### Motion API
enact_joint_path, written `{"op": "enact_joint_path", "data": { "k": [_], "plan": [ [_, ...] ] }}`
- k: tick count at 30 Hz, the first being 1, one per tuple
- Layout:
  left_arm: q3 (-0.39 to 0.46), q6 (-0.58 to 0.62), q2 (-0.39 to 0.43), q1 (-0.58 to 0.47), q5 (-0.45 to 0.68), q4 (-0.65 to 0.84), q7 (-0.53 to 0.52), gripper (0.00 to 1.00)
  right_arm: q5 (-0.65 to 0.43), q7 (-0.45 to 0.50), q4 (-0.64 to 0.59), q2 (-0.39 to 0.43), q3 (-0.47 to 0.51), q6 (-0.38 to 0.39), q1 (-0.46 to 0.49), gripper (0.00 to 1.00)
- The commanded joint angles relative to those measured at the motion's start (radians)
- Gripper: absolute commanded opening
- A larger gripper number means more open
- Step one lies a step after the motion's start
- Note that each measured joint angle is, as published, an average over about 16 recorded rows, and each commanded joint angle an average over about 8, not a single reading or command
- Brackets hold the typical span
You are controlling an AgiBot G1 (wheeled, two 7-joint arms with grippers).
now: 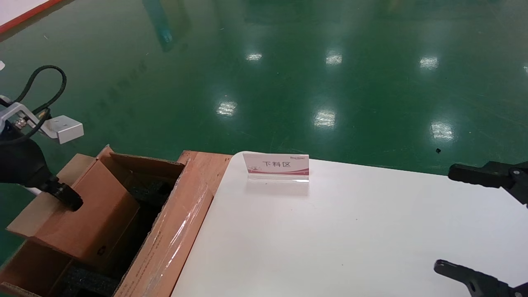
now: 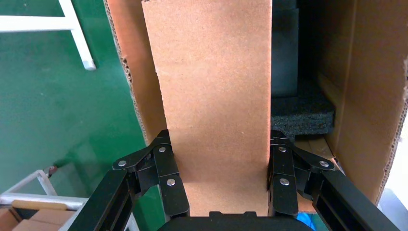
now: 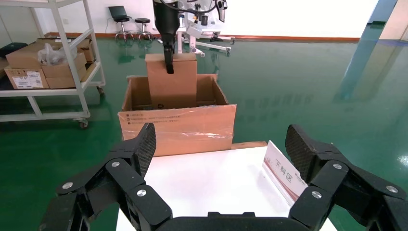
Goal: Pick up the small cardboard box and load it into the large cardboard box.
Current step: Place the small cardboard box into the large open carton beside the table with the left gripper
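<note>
The small cardboard box (image 1: pixel 88 214) stands partly inside the large cardboard box (image 1: pixel 173 239), its lower part below the carton's rim and its upper part rising above it; in the head view it leans, with a small dark printed mark low on its broad face. The left gripper (image 2: pixel 221 180) is clamped on the small box's upper end, one finger pressed against each broad face, as the left wrist view shows; from the right wrist view the same gripper (image 3: pixel 169 65) comes down onto the top of the small box from above.

Black foam lining (image 2: pixel 300 113) lies inside the large carton, beside the small box and lower than its held end; the carton's long flap nearest the table carries shiny clear tape (image 1: pixel 181 222) and a line of small printed text. The carton sits on a green floor (image 1: pixel 288 74), touching or just beside the edge of a white table (image 1: pixel 350 239).

On the table, near the edge farthest from the robot and near the carton, stands a white-and-red sign card (image 1: pixel 276 165). The right gripper (image 3: pixel 221 154) hangs over the table, well apart from the carton, its fingers spread wide and holding nothing. Beyond the carton, in the right wrist view, a white shelf rack (image 3: pixel 53 72) holds other cardboard boxes.
</note>
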Motion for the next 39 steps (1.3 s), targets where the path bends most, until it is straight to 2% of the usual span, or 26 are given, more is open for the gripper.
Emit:
{"op": "enact_joint_path", "data": {
  "k": [1, 26, 39],
  "plan": [
    [0.002, -0.012, 0.002, 0.018, -0.002, 0.005, -0.005, 0.00, 0.000, 0.000, 0.000, 0.000, 0.000, 0.000, 0.000, 1.00],
    [0.047, -0.119, 0.040, 0.129, 0.097, 0.008, -0.111, 0.00, 0.001, -0.001, 0.000, 0.001, -0.002, 0.001, 0.000, 1.00],
    [0.046, -0.182, 0.067, 0.187, 0.110, 0.039, -0.123, 0.00, 0.002, -0.001, 0.000, 0.001, -0.002, 0.001, 0.000, 1.00]
  ]
}}
